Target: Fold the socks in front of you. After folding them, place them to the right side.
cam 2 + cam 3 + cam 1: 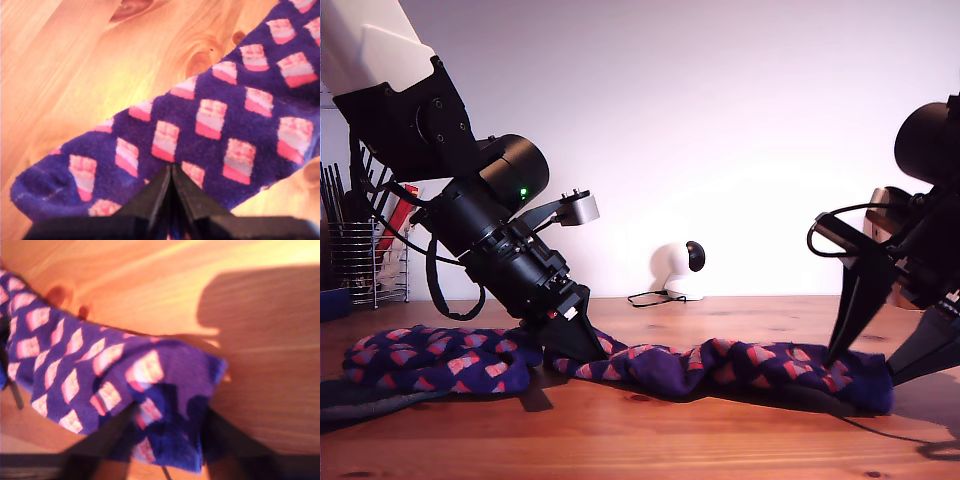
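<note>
Two navy-purple socks with red-pink checks lie end to end across the wooden table [650,440]. One sock [430,362] is at the exterior view's left, resting on a plain dark grey sock [365,402]. The other checked sock [750,367] [225,125] [100,370] stretches toward the exterior view's right. My first gripper [572,345] [170,172] is shut on this sock near its rounded end. My second gripper [865,368] [165,450] is open at the sock's other end, one finger on each side of the fabric.
A wire rack [370,262] with utensils and a blue box [332,302] stand at the back on the exterior view's left. A small white round device [678,270] with a cable sits at the back by the wall. A brown box [882,228] shows behind the second arm.
</note>
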